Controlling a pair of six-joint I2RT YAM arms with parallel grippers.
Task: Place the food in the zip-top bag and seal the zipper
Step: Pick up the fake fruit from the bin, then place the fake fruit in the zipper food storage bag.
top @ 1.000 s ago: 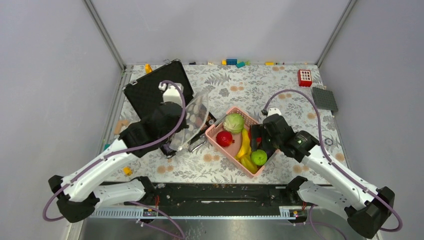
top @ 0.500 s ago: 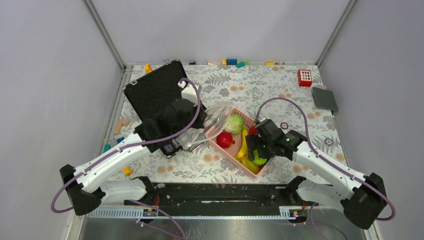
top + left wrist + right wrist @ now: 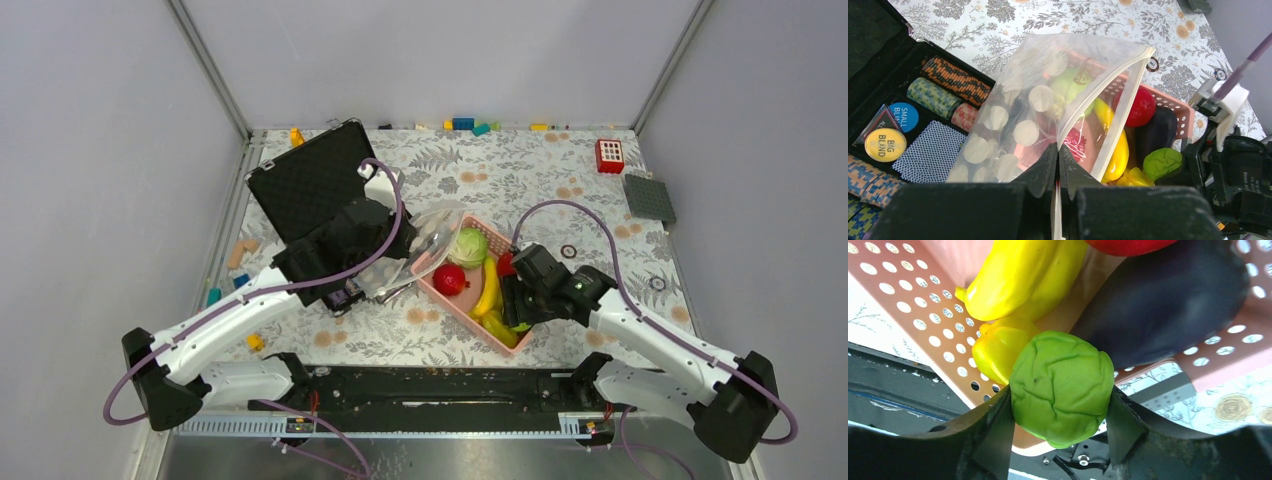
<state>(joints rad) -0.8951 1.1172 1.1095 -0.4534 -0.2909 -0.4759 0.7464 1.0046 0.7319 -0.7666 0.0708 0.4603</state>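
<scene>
The clear zip-top bag (image 3: pixel 1018 115) with white dots hangs from my left gripper (image 3: pixel 1058 155), which is shut on its edge by the whitish zipper (image 3: pixel 1120 115). The bag's mouth lies over the pink basket's (image 3: pixel 440 275) left end. In the basket are the cabbage (image 3: pixel 468 246), a red apple (image 3: pixel 449 278), bananas (image 3: pixel 489 288), the eggplant (image 3: pixel 1155 132) and the lime (image 3: pixel 1062 385). My right gripper (image 3: pixel 1058 410) is shut on the lime at the basket's near corner. In the top view the right gripper (image 3: pixel 518 310) covers the lime.
An open black poker-chip case (image 3: pixel 310 185) lies left of the bag, its chip rows (image 3: pixel 948 80) under my left wrist. A red block (image 3: pixel 609 155) and a grey plate (image 3: pixel 649 197) sit at the far right. Small bricks (image 3: pixel 465 124) line the back edge.
My left arm swung the bag rightwards over the basket's left end. My right gripper moved toward the near side and down into the basket onto the lime.
</scene>
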